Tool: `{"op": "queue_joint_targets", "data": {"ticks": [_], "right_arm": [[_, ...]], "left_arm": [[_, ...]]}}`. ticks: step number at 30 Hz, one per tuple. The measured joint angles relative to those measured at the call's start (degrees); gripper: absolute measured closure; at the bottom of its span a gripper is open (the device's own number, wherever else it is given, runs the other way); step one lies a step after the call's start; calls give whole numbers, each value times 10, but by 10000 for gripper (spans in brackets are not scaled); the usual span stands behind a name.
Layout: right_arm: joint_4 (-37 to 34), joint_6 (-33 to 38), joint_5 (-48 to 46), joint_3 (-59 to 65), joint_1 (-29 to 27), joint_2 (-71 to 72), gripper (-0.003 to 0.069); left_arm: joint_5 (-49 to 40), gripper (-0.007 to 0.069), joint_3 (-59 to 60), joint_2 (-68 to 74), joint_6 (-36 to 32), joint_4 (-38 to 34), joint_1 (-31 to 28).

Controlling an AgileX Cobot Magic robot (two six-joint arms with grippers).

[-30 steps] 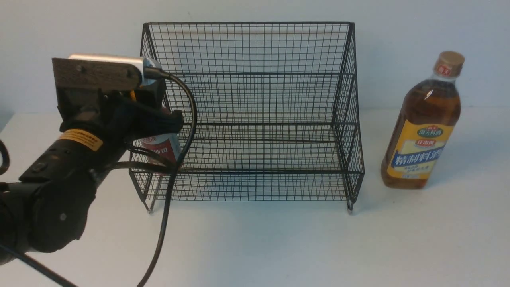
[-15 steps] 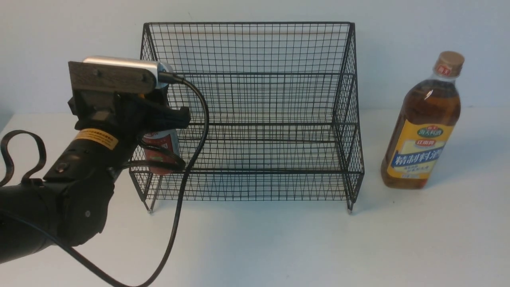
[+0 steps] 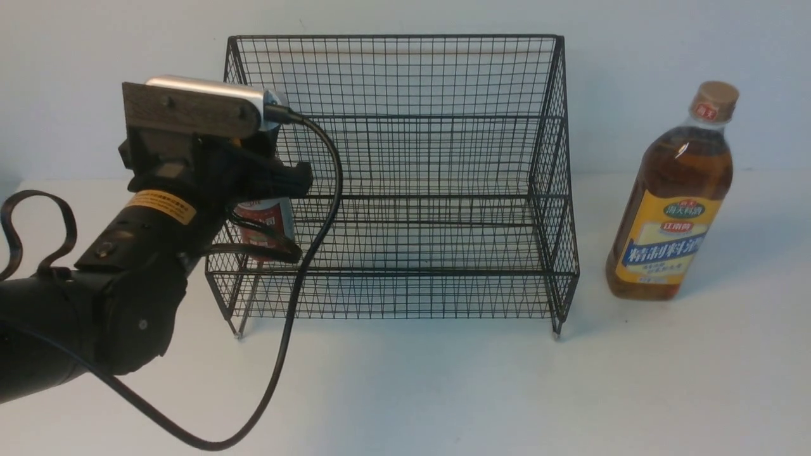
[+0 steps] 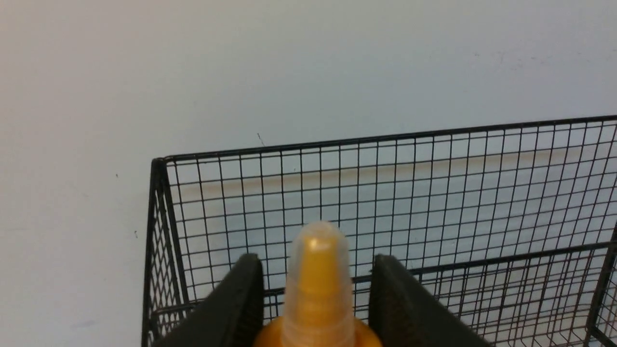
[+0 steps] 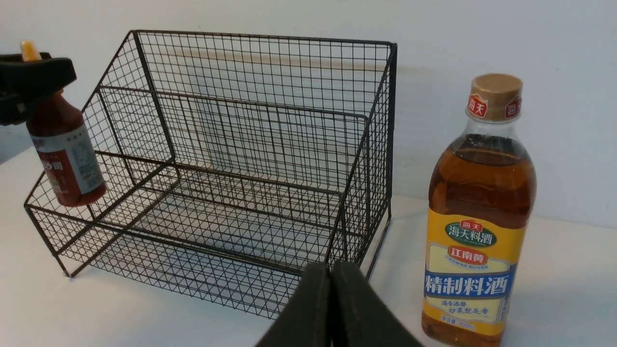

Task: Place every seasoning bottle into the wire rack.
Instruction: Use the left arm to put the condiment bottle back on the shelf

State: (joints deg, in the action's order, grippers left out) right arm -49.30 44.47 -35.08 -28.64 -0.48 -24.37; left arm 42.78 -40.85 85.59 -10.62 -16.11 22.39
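My left gripper (image 3: 279, 185) is shut on the small red-sauce seasoning bottle (image 3: 266, 227), gripping it just below its yellow nozzle (image 4: 315, 284). The bottle hangs upright, off the table, at the left end of the black wire rack (image 3: 393, 37). From the right wrist view the bottle (image 5: 67, 154) sits by the rack's (image 5: 260, 43) left front corner; whether it is inside the mesh I cannot tell. The tall amber seasoning bottle (image 3: 671, 209) stands on the table right of the rack. My right gripper (image 5: 331, 270) is shut and empty, low, in front of the rack and the amber bottle (image 5: 477, 217).
Both tiers of the rack hold nothing. A black cable (image 3: 298, 304) loops from my left wrist down across the rack's left front. A pale wall (image 3: 633, 38) rises right behind the rack. The white table (image 3: 443, 392) stretches out in front.
My left arm has carried the red-sauce bottle to the right and slightly upward, closer over the rack's left end. The amber bottle and rack have not moved.
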Motion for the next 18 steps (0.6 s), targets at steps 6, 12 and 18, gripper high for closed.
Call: {"op": "queue_joint_targets", "data": {"ticks": [6, 12, 18], "right_arm": [[0, 0, -1, 0, 0, 0, 673], [0, 0, -6, 0, 0, 0, 673], [0, 0, -19, 2, 0, 0, 673]], "left_arm": [[-48, 364, -4, 2, -1, 1, 0], [-92, 364, -4, 23, -1, 2, 0], [-117, 364, -4, 29, -1, 3, 0]]}}
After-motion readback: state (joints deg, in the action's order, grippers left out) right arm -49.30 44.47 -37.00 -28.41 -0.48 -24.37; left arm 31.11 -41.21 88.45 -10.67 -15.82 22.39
